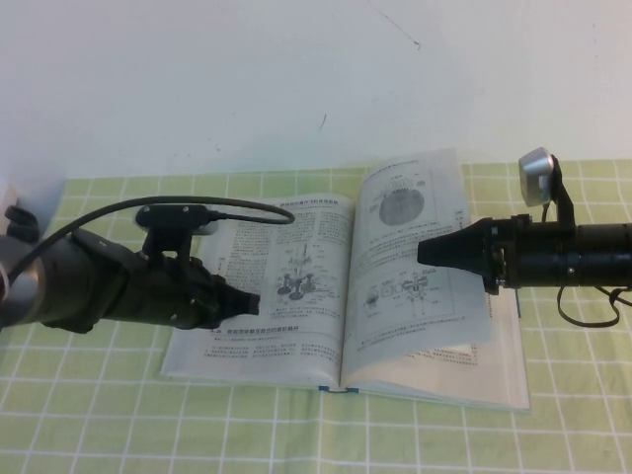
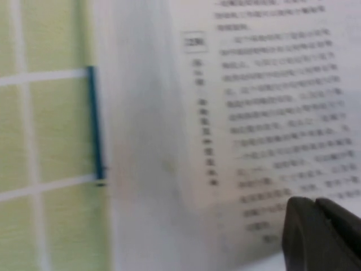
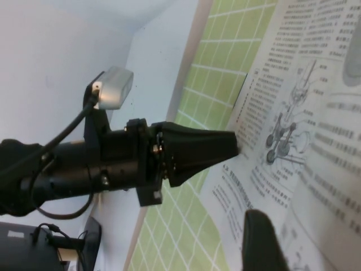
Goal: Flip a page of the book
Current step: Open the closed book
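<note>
The book [image 1: 259,348] lies open on the green checked cloth, its teal cover edge [image 2: 96,118] showing. My left gripper [image 1: 253,301] is shut, its tip pressed down on the left leaf with the valve-like drawing [image 3: 282,135]; its joined fingertips [image 2: 307,206] rest on printed text. The page [image 1: 420,326] with the round grey diagram [image 1: 400,205] stands lifted off the right side, curling upward. My right gripper [image 1: 423,252] reaches in from the right at that page, open. One of its fingers [image 3: 264,243] shows beside the raised page [image 3: 338,186]; the other is hidden behind the paper.
A white wall [image 1: 247,79] closes the table's far side. The left arm's cable [image 1: 227,205] loops over the book's top left corner. Cloth [image 1: 296,434] runs in front of the book, and a dark object [image 1: 18,222] sits at the far left edge.
</note>
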